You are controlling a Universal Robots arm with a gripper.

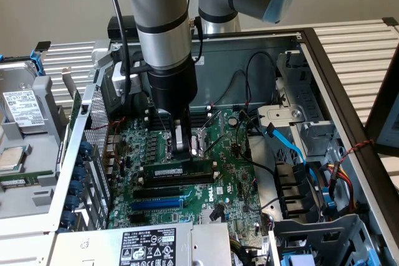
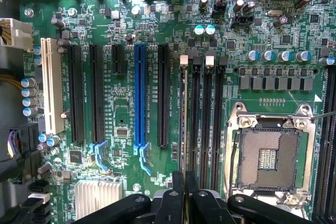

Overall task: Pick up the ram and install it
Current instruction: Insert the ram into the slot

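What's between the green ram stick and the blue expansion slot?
One long black empty slot, running parallel to the green ram stick and the blue expansion slot. Clearest in the wrist view.

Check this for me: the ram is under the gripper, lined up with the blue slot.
Wrong slot. The ram is under the gripper, lined up with a black memory slot; the blue slot lies bare, farther from the gripper. The exterior view shows it.

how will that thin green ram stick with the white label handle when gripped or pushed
The thin green ram stick probably stays stiff: flat board. Likely light, being slim. Standing on edge at a black slot, it may tip if pushed sideways.
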